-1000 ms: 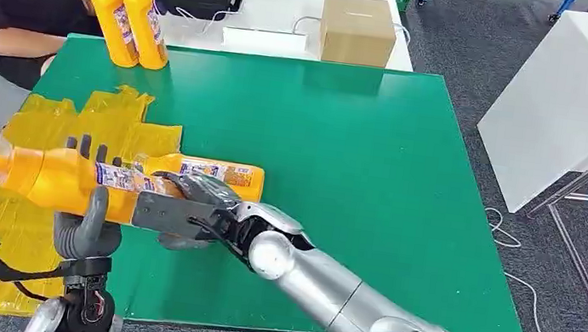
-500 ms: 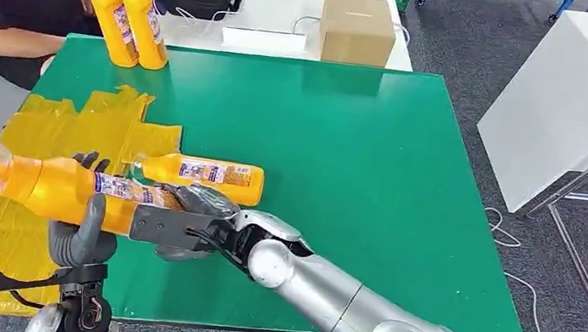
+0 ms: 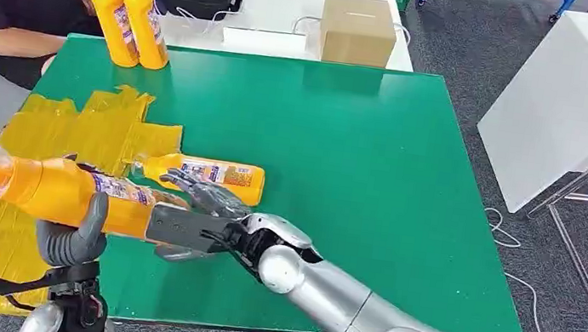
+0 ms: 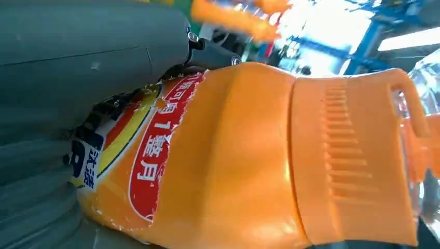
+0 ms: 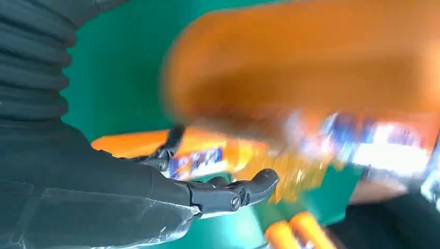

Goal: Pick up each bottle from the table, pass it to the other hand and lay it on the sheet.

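Left hand (image 3: 75,236) around bottle (image 3: 56,189)

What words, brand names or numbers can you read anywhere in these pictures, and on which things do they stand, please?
"可用1整月": red patch on the label of the held bottle, in the left wrist view; the characters before it are cut off by the torn label edge.
"汰渍": blue corner of the same label, partly hidden, so a tentative reading.
Label of the lying bottle: too small to read.
Labels of the two standing bottles: too small to read.
Cardboard box: no visible text.
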You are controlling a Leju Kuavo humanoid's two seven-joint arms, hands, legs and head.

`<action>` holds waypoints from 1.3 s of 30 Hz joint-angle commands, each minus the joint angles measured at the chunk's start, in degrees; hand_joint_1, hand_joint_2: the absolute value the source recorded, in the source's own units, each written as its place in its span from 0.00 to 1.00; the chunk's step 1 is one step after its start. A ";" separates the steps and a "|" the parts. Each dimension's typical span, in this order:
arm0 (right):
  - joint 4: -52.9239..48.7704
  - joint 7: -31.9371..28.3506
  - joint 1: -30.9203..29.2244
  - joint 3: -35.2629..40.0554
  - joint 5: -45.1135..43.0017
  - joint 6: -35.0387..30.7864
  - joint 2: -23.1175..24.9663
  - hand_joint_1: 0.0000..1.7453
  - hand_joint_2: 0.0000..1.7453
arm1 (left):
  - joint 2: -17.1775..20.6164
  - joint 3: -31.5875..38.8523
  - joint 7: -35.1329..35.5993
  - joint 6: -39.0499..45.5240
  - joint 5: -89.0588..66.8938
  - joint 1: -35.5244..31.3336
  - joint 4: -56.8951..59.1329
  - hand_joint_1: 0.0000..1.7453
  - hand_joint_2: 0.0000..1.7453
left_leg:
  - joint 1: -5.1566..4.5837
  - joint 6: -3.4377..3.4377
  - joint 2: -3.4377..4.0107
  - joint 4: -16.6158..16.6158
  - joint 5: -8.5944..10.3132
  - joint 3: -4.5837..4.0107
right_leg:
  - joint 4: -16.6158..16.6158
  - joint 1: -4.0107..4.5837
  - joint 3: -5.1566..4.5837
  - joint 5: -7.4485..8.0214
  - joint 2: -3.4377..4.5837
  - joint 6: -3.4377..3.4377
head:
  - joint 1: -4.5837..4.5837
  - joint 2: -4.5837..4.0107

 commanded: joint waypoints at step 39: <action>-8.43 -4.91 5.11 -6.80 0.82 2.82 -9.36 0.00 0.00 | 23.28 3.87 13.69 29.16 -87.68 -2.97 28.07 1.00 1.00 | 0.01 -0.09 0.07 -0.11 -0.04 0.16 | -0.04 0.00 0.12 -0.06 -0.02 -0.04 | 0.04 0.00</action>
